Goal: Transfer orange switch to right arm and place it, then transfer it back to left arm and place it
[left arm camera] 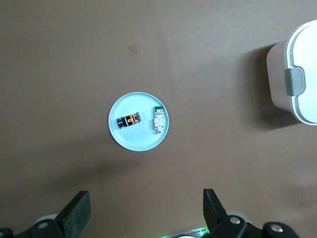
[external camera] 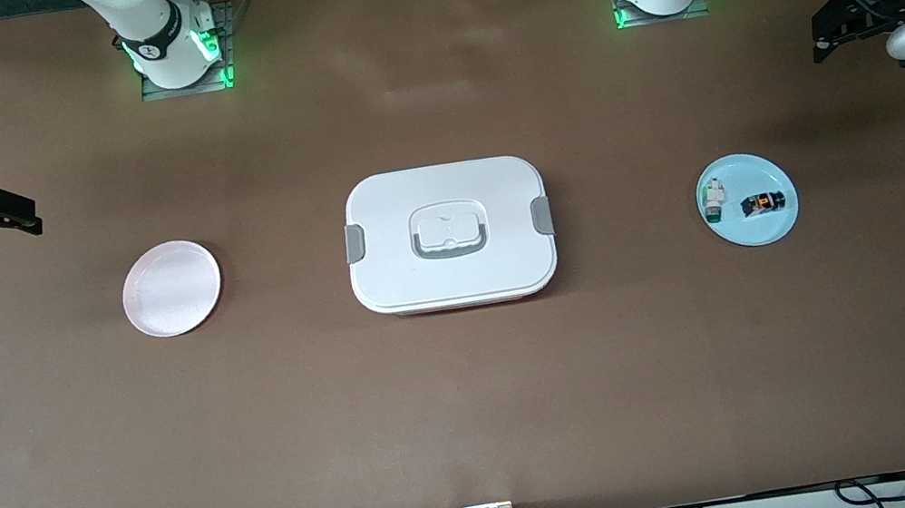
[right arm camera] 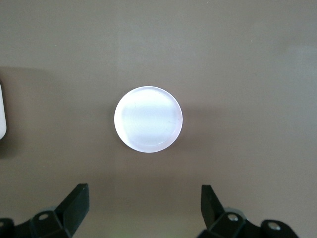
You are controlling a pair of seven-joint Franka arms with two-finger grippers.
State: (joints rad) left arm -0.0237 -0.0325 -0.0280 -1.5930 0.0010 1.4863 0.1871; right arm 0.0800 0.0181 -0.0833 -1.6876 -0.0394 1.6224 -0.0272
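Note:
The orange switch [external camera: 761, 203] lies on its side on a light-blue plate [external camera: 757, 232] toward the left arm's end of the table. It also shows in the left wrist view [left arm camera: 129, 120]. My left gripper [external camera: 819, 38] hangs open and empty high over the table beside that plate, seen too in its wrist view [left arm camera: 146, 198]. My right gripper [external camera: 28, 216] hangs open and empty high over the table beside a pink plate [external camera: 171, 288], seen too in its wrist view [right arm camera: 144, 192]. The white box [external camera: 390, 209] stands shut in the middle of the table between the two plates.
A small white switch with a green end [external camera: 714, 201] lies on the light-blue plate beside the orange switch. The pink plate [right arm camera: 148, 119] holds nothing. The box's latched end [left arm camera: 297, 79] shows in the left wrist view. Cables lie along the table's front edge.

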